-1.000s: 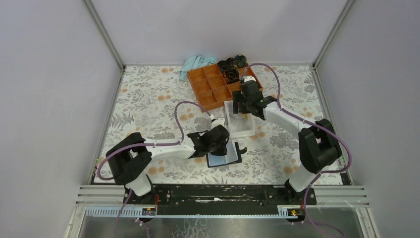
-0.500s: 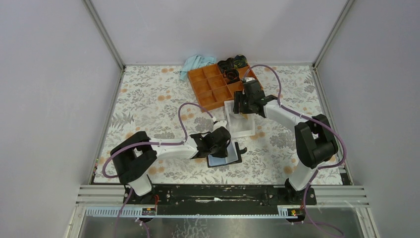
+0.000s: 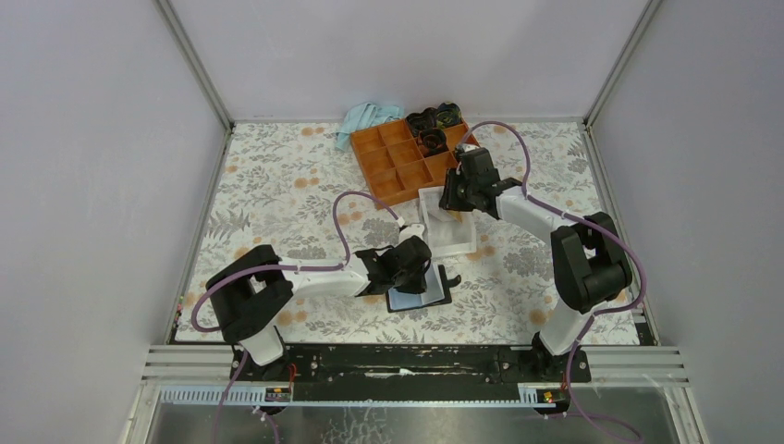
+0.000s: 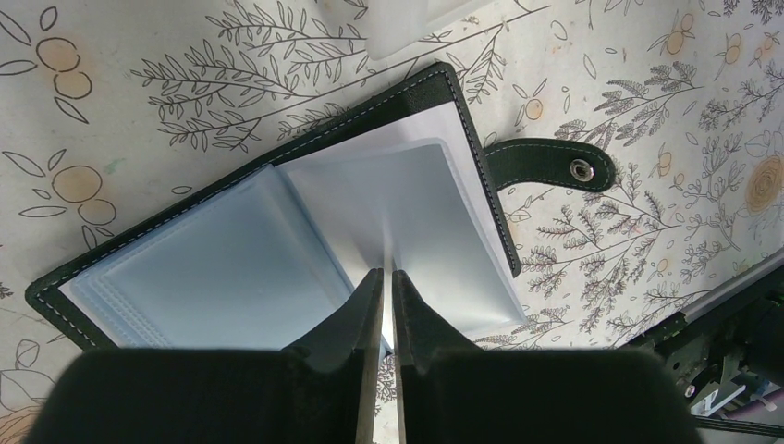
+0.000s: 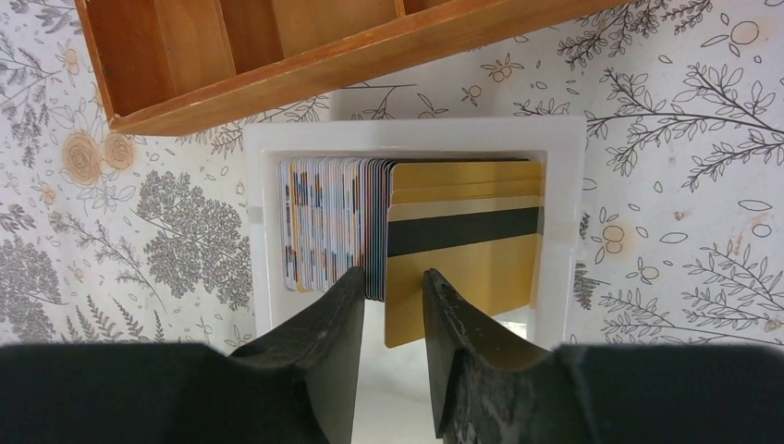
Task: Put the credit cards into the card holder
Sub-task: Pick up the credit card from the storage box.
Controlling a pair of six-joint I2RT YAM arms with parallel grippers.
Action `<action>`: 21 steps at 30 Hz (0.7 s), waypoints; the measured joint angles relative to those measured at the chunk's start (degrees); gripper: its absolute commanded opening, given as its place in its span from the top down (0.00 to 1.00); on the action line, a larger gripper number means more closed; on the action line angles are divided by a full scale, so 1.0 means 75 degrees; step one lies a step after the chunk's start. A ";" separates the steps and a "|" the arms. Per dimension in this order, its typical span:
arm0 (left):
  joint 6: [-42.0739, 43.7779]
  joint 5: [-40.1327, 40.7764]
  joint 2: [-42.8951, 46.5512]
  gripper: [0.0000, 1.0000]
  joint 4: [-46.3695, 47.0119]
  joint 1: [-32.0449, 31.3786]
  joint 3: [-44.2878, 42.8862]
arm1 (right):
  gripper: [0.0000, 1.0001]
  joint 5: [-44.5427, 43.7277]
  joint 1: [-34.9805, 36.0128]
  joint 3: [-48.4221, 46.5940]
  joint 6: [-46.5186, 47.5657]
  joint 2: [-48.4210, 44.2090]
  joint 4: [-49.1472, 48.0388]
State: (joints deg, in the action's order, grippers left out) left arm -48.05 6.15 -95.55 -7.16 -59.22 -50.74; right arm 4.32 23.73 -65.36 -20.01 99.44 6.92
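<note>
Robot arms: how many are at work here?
2. The left arm's pincer pinches a leaf of the open black wallet; the right arm's pincer hovers open over the white box of cards.

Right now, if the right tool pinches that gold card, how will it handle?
The gold card looks thin and glossy: probably light, slightly springy, slippery. It stands against a packed card stack in the white box, so neighbours might lift too.

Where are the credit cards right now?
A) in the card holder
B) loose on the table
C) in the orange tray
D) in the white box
D: the right wrist view shows the credit cards standing on edge inside the white box, ahead of the open right gripper; the sleeves of the card holder look empty.
</note>
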 measured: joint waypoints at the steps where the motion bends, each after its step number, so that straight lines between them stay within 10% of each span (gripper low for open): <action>1: -0.0003 0.0000 0.0000 0.86 0.0003 0.0000 0.0000 | 0.67 0.0029 -0.0003 0.0015 -0.0032 0.0000 -0.0032; 21: -0.0003 0.0000 -0.0169 0.86 0.0099 -0.0050 -0.0003 | 0.78 -0.0067 -0.0064 0.0128 -0.0082 -0.0420 0.0169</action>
State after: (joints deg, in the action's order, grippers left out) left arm -48.07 6.15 -96.82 -6.42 -59.59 -50.76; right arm 3.81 23.24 -64.40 -20.62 96.29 8.19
